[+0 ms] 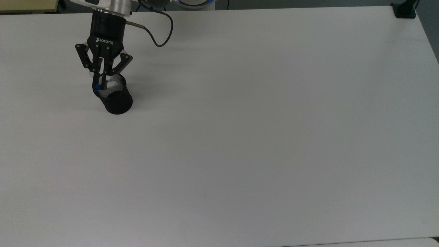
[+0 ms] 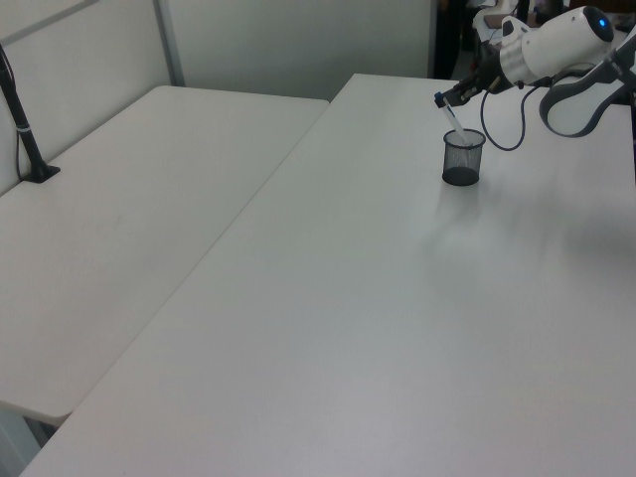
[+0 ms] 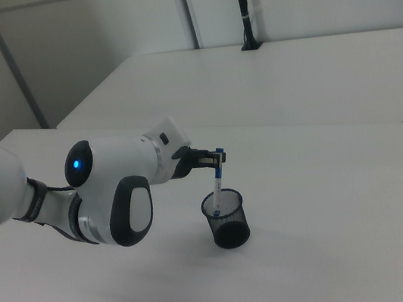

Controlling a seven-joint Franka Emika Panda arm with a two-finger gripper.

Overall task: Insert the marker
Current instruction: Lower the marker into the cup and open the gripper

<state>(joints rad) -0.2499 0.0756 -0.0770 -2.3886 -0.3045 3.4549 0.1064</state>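
The jaws gripped the marker (image 3: 217, 175) near its top, its lower end inside the cup (image 3: 226, 220). Tilted, it could catch the rim and tip the cup.

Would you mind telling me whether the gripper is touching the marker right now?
Touching. In the right view the gripper is closed on the upper end of the marker, just below its blue tip, while the lower end sits inside the cup.
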